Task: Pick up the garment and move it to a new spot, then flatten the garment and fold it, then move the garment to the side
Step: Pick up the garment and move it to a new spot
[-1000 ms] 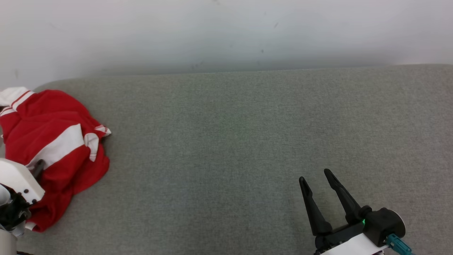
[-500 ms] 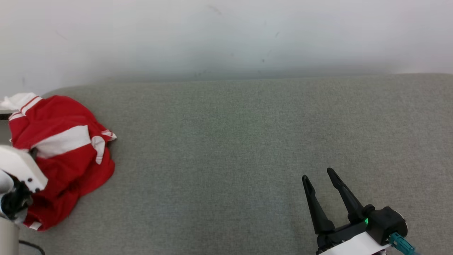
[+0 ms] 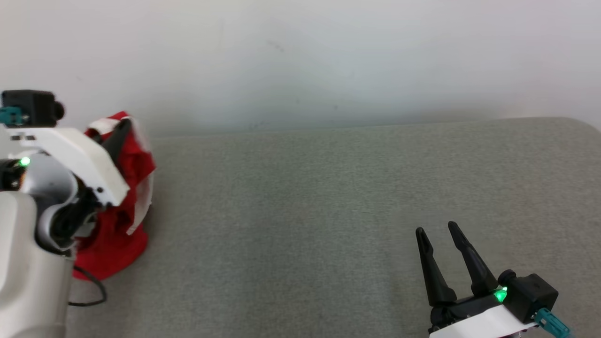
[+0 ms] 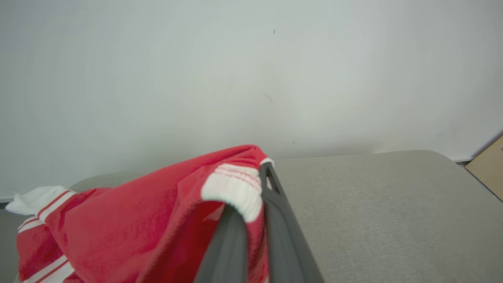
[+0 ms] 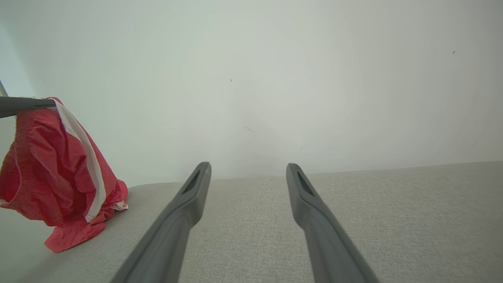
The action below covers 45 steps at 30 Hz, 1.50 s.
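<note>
While the left end effector grips it, the garment hangs vertically.

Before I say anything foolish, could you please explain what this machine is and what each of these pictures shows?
It is a wheeled robot with two arms, each ending in a two-fingered gripper. One picture looks down from its head; the other two look along each gripper's fingers from the wrists. Before it lies a grey padded surface. The left gripper is shut on a red and white garment, which hangs from it with its lower end seemingly touching the surface. The right gripper is open and holds nothing.
</note>
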Motion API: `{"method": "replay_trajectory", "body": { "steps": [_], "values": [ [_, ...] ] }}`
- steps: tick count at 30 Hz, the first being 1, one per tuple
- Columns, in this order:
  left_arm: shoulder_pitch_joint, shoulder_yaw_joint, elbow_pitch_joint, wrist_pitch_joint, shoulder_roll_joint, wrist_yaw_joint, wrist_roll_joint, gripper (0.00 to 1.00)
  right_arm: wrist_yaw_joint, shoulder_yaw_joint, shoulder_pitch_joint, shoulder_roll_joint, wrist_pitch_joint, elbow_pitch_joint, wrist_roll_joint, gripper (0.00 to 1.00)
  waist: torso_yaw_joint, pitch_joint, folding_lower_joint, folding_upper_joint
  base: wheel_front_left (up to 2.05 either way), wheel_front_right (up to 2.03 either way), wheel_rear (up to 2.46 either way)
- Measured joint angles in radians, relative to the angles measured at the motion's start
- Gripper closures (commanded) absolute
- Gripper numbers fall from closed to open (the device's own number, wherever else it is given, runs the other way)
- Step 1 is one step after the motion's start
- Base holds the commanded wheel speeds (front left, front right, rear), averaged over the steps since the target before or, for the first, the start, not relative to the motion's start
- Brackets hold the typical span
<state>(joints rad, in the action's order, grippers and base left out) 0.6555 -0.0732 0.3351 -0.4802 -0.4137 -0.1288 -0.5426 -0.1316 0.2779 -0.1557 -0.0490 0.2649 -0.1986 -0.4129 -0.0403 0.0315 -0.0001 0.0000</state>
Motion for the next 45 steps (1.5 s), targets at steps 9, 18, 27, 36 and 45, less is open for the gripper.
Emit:
{"method": "replay_trajectory", "body": {
  "steps": [9,18,27,36,45],
  "values": [
    [-0.009,-0.075,-0.236,-0.064,0.118,0.0,-0.17,1.0,0.0,-0.012,0.008,0.0,0.0,0.02,-0.052,0.0,-0.103,-0.036,0.0,0.0,0.0,0.0,0.0],
    [-0.031,-0.089,-0.336,-0.041,0.278,0.034,-0.286,1.0,0.0,-0.075,0.012,0.0,0.0,0.034,-0.017,0.0,-0.205,-0.055,0.0,0.0001,0.0,0.0,0.0],
    [-0.378,-0.037,-0.182,0.167,0.256,0.033,-0.244,1.0,0.0,-0.108,0.03,-0.012,0.0,0.019,0.018,0.0,-0.238,-0.027,0.0,0.0001,0.0,0.0,0.0],
    [-0.491,-0.059,0.041,0.342,0.215,0.002,-0.264,1.0,0.0,-0.112,0.029,-0.029,0.0,0.009,0.021,0.0,-0.189,-0.022,0.0,0.0,0.0,0.0,0.0],
    [-0.444,-0.17,0.157,0.435,0.202,0.0,-0.341,0.0,0.0,-0.092,0.025,-0.033,0.0,-0.011,0.029,0.0,-0.106,-0.031,0.0,0.0,0.0,0.0,0.0]
  ]
}}
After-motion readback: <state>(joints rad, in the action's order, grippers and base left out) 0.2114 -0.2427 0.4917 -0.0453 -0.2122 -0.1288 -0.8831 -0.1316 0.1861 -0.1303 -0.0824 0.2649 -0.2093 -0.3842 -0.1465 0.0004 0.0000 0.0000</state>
